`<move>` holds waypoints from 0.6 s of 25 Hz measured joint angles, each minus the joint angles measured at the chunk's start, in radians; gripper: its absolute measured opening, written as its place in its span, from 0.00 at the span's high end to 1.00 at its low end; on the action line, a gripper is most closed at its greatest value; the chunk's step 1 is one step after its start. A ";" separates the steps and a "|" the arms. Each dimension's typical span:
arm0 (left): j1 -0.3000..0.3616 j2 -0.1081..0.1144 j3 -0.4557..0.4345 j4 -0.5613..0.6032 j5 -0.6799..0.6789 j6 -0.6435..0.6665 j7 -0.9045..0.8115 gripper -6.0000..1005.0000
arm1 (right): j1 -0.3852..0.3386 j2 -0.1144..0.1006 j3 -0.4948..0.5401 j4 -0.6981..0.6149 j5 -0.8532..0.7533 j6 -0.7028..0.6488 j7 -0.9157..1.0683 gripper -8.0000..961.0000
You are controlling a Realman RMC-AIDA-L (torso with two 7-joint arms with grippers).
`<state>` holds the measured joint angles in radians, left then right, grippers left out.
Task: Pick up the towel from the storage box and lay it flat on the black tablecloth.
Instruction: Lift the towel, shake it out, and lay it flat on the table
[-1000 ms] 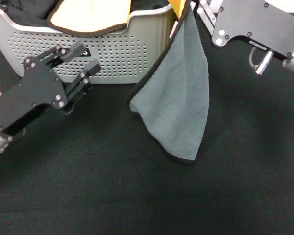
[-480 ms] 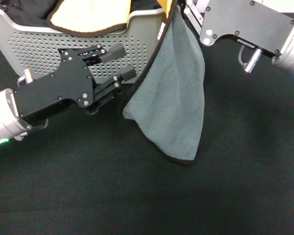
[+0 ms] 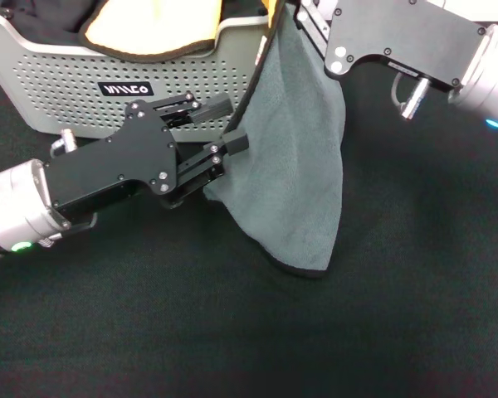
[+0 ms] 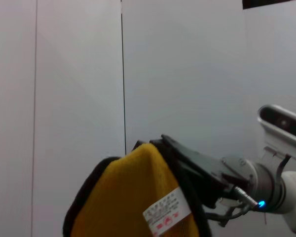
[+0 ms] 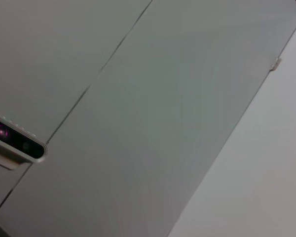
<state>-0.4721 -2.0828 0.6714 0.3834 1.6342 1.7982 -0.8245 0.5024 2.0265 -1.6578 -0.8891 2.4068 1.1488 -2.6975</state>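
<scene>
The grey-teal towel [image 3: 295, 157] hangs by one corner from my right gripper [image 3: 299, 12], which is shut on it at the top edge of the head view. Its lower tip touches the black tablecloth [image 3: 232, 340]. My left gripper [image 3: 230, 124] is open at the towel's left black hem, with one finger in front of the cloth and one beside it. The left wrist view shows the towel's yellow-orange back [image 4: 133, 197] with a white tag, pinched by my right gripper [image 4: 164, 147]. The storage box [image 3: 50, 75] stands at the back left.
A yellow-faced cloth with dark trim [image 3: 149, 23] lies in the storage box, next to dark fabric. The box carries a small black label [image 3: 125, 88]. The right wrist view shows pale wall panels and a camera unit at the left edge.
My left gripper has moved right, from in front of the box to the towel's left hem. My right gripper has shifted slightly left with the towel. The box label has come into view.
</scene>
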 joint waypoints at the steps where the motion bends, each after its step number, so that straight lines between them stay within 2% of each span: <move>1: 0.000 -0.001 0.000 0.000 0.001 -0.003 0.000 0.61 | 0.000 0.000 -0.003 -0.002 0.000 0.000 0.000 0.97; 15: 0.001 -0.007 0.009 -0.028 0.054 -0.109 -0.002 0.61 | -0.007 -0.003 0.030 -0.068 0.001 0.000 -0.005 0.96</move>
<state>-0.4712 -2.0901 0.6806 0.3558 1.6882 1.6888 -0.8267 0.4953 2.0239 -1.6273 -0.9567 2.4073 1.1492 -2.7027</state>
